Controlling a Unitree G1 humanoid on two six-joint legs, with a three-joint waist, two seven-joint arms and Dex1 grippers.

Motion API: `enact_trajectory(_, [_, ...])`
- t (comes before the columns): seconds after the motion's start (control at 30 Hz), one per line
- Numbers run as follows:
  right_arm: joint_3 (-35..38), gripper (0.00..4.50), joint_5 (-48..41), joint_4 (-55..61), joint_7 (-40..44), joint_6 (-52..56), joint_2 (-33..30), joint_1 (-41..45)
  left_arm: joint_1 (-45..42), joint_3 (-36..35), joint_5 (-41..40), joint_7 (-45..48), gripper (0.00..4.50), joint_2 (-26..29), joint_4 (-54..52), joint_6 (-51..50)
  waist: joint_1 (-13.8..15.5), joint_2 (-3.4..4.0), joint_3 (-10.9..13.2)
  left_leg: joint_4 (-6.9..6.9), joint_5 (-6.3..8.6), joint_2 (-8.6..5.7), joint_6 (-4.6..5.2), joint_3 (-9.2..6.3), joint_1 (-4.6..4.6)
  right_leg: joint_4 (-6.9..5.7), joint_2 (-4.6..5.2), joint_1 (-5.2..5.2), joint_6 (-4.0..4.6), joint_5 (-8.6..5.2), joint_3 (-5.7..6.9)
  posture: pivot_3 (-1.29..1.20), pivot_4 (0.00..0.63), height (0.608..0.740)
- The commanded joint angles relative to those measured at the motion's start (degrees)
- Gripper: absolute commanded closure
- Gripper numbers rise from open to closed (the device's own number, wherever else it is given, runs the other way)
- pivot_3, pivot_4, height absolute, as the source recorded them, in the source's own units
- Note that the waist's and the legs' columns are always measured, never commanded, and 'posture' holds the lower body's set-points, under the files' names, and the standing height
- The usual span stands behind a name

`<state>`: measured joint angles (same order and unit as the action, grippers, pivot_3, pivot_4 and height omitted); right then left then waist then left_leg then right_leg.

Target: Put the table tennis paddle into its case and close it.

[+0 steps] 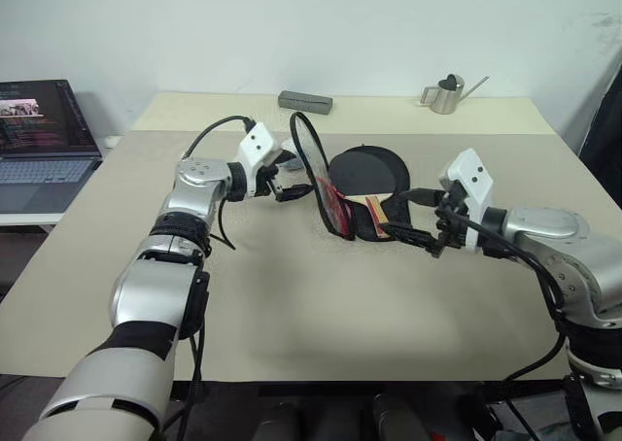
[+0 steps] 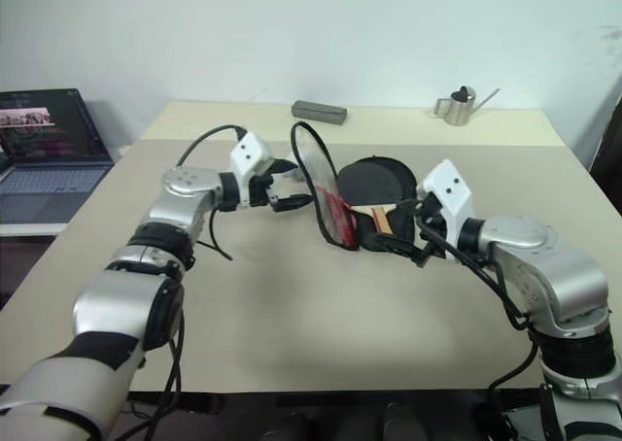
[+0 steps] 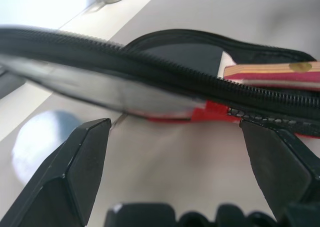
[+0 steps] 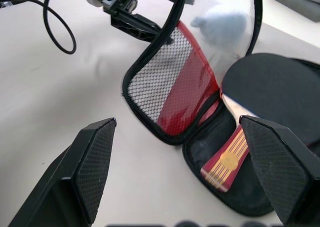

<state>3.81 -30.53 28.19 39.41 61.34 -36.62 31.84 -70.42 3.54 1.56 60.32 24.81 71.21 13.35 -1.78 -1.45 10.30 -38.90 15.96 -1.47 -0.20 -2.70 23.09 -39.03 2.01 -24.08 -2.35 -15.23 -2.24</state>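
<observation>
The case (image 1: 362, 222) lies open on the table, and its lid (image 1: 311, 169) stands upright with a red mesh pocket (image 4: 165, 82) on the inside. The table tennis paddle (image 1: 367, 166) rests in the lower half, black face up, its wooden handle (image 4: 227, 159) pointing towards the table's near edge. My left gripper (image 1: 296, 184) is open just outside the lid. In the left wrist view the lid's zipper rim (image 3: 150, 67) runs across the gap between the fingers; I cannot tell whether they touch it. My right gripper (image 1: 406, 216) is open and holds nothing, just short of the case's handle end.
A small pale ball (image 4: 220, 24) lies behind the lid. At the table's far edge are a grey box (image 1: 304, 101) and a metal watering can (image 1: 447, 93). An open laptop (image 1: 39, 140) sits on a side desk to the left.
</observation>
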Motion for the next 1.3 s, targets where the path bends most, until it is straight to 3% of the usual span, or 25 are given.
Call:
enact_trajectory(0.03, [3.9, 0.18, -3.2, 4.9, -1.5, 2.4, -1.0, -0.9, -3.8, -0.3, 1.1, -1.2, 0.0, -1.4, 1.1, 2.0, 0.1, -0.01, 0.0, 0.0, 0.0, 0.0, 0.0, -0.01, 0.0, 0.0, 0.0, 0.0, 0.0, 0.0, 0.01, 0.0, 0.15, 0.74])
enact_trajectory(0.87, [17.3, 0.18, -19.6, 19.0, -17.4, 18.6, 0.7, -6.8, -8.9, 0.2, 8.5, -14.7, 0.0, -19.8, 6.6, -0.1, 0.2, -0.04, 0.0, 0.0, 0.0, -0.08, 0.02, -0.04, 0.04, 0.0, -0.02, 0.02, -0.03, -0.01, -0.01, 0.0, 0.15, 0.74])
enact_trajectory(1.3, [20.8, 0.18, -26.2, 19.1, -24.0, 21.4, 1.3, -6.6, -6.9, 0.7, 12.2, -29.5, 0.0, -19.7, 7.2, -1.6, 0.1, -0.04, 0.0, 0.01, -0.01, -0.06, 0.02, -0.03, 0.01, -0.03, -0.02, 0.02, -0.03, -0.01, -0.06, 0.0, 0.15, 0.74])
